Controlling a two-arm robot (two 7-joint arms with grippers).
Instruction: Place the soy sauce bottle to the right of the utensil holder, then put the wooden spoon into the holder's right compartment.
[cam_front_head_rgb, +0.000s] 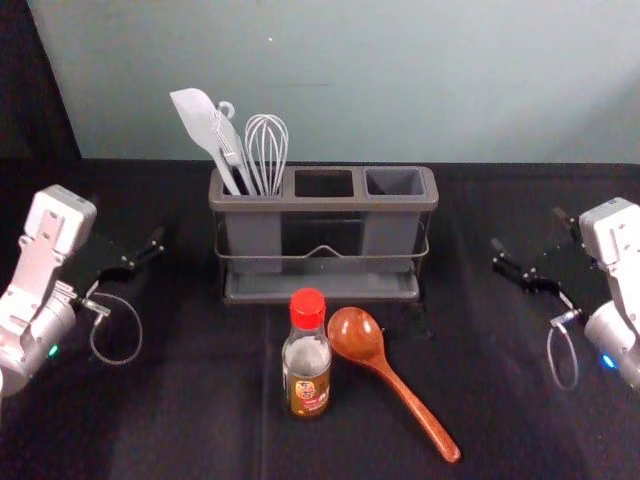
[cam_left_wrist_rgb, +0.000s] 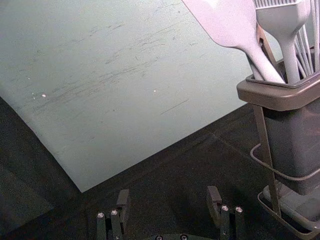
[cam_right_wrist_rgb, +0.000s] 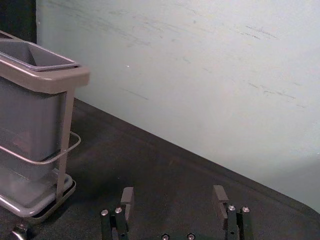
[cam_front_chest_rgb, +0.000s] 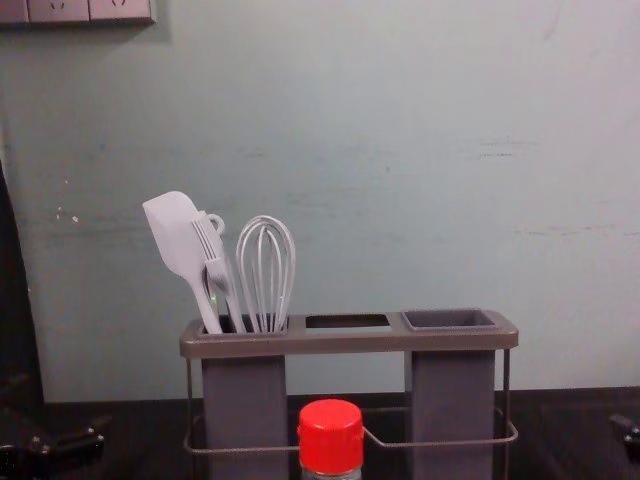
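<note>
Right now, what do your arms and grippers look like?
Left arm and right arm: white, rounded casings. Left gripper and right gripper: black, silver screws by the fingers. Looped grey cable each. Green light left, blue light right.

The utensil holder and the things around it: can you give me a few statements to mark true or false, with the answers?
1. The soy sauce bottle stands upright in front of the utensil holder. True.
2. The wooden spoon is already in the holder. False: it lies on the table, to the right of the bottle.
3. The holder has no utensils in it. False: a spatula and a whisk are among those in its left compartment.
4. The bottle has a blue cap. False: it is red.
5. The left gripper and right gripper are both open, one on each side of the holder. True.
</note>
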